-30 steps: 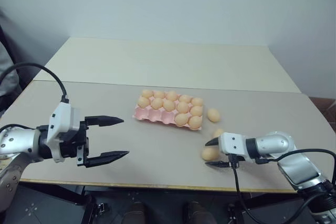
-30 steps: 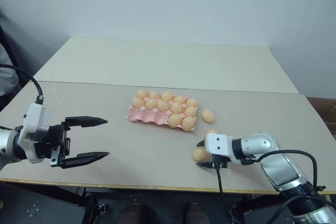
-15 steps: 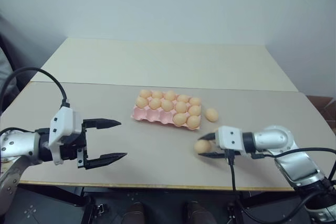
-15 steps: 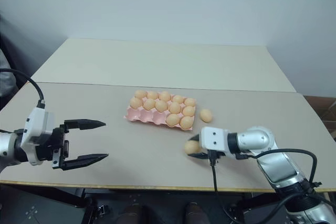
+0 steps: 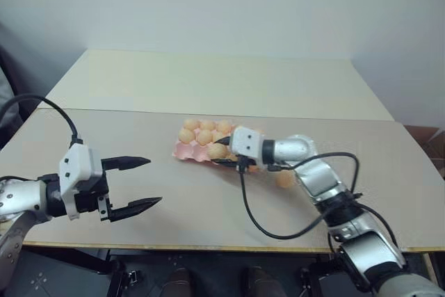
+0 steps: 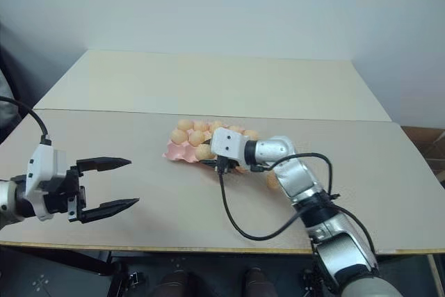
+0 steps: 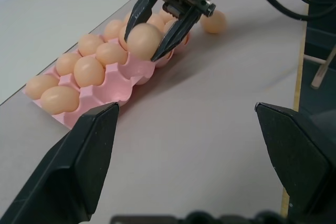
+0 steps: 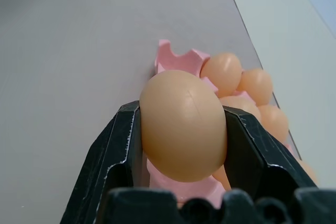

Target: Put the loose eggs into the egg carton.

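At frame centre, the right gripper (image 7: 155,35) has its fingers clamped on an egg (image 7: 143,40) above the pink egg carton (image 5: 189,151)'s near row. Lower it squarely into an empty cup before releasing. The left gripper (image 5: 135,183), lower left, has its fingers apart.

Table (image 5: 139,130) left half bare, free passage for my left gripper (image 5: 136,183). My right gripper (image 7: 157,27) with egg (image 7: 142,39) blocks egg carton (image 7: 113,85) near edge; loose egg (image 5: 285,179) beside my right arm.
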